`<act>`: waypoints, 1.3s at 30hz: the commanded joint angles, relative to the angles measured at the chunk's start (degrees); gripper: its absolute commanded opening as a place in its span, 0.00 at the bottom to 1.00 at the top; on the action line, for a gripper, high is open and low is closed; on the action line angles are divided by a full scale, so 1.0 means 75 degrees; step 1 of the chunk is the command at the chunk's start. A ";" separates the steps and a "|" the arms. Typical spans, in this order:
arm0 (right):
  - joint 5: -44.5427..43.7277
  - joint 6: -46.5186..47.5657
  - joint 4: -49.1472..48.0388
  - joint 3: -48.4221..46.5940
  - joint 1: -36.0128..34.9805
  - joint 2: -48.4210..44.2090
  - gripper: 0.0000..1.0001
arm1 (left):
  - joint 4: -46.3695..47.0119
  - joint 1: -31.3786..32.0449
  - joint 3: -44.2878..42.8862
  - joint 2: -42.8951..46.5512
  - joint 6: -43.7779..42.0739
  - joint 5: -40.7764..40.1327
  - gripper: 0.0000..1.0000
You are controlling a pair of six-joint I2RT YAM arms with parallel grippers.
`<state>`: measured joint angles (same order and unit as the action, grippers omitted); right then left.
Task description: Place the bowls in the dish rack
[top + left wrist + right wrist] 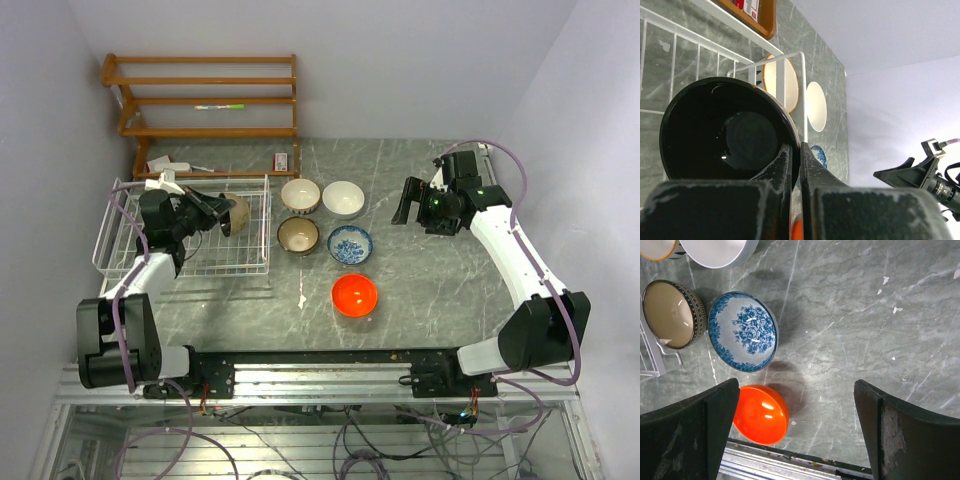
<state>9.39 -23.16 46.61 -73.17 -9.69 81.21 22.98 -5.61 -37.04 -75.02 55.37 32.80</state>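
Note:
My left gripper (222,212) is shut on the rim of the glossy black bowl (725,135) and holds it on edge over the right part of the white wire dish rack (185,262). One finger is inside the bowl and one outside. On the table right of the rack stand the cream bowl with brown rim (300,195), the white bowl (343,198), the brownish-tan bowl (298,236), the blue-and-white bowl (350,245) and the orange-red bowl (354,295). My right gripper (408,205) is open and empty, above the table right of the white bowl. In the right wrist view the blue-and-white bowl (742,331) and orange-red bowl (761,414) lie below it.
A wooden slatted shelf (205,100) stands at the back left, behind the rack, with a small card (283,160) and a white object (165,165) at its foot. The metal rail (320,360) runs along the near table edge.

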 commanded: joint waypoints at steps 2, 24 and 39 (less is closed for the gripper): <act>-0.0180 0.0004 -0.0097 -0.0096 0.0064 0.0092 0.98 | 0.1378 -0.0205 -0.0079 -0.0271 0.0402 0.0508 0.07; -0.0184 -0.0019 -0.0179 -0.0086 0.0067 0.0287 0.98 | 0.1520 -0.1346 0.0704 -0.1793 0.0006 0.1524 0.07; -0.0232 -0.0045 -0.0194 0.0056 0.0071 0.0240 0.98 | 0.0333 -0.2521 0.0620 -0.2002 -0.1110 0.1732 0.20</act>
<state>8.23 -23.33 46.15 -73.17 -9.61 83.13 36.73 -22.11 -33.28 -87.53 54.63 51.99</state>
